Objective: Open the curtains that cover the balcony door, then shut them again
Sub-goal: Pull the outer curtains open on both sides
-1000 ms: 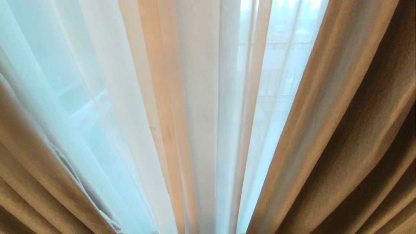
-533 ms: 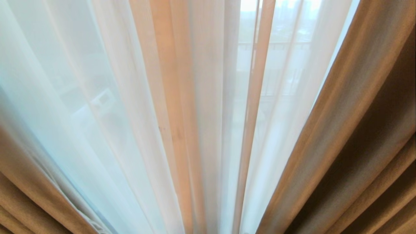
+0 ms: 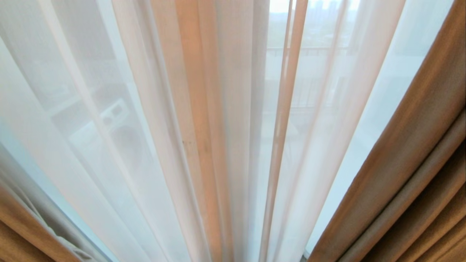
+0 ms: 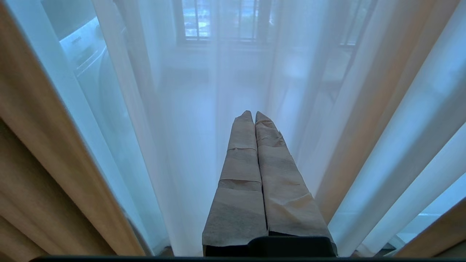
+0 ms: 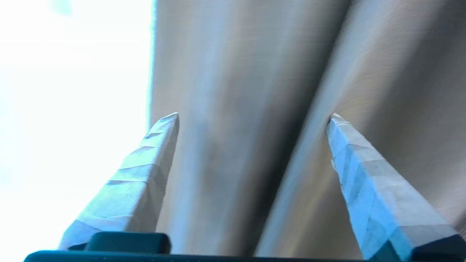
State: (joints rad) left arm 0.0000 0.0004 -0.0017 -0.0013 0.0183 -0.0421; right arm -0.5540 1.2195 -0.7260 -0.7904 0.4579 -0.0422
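while the right hand (image 5: 251,115) gapes wide and empty with a vertical fold of the thick drape (image 5: 233,72) straight ahead between its tips, the sheers (image 3: 204,127) veil the balcony door, and the left hand (image 4: 253,113) sits pressed shut, holding nothing, facing them.

You get very little of the floor here. In the left wrist view, the balcony floor (image 4: 204,91) shows as a pale, hazy surface through the sheer white curtains (image 4: 174,145), running back to the wall below a barred window (image 4: 218,22). A white washing machine (image 4: 85,47) stands on it, off to the robot's left; its base is hidden. At the curtains' lower ends only a dark sliver of the room floor (image 4: 164,251) peeks out, too small to read.
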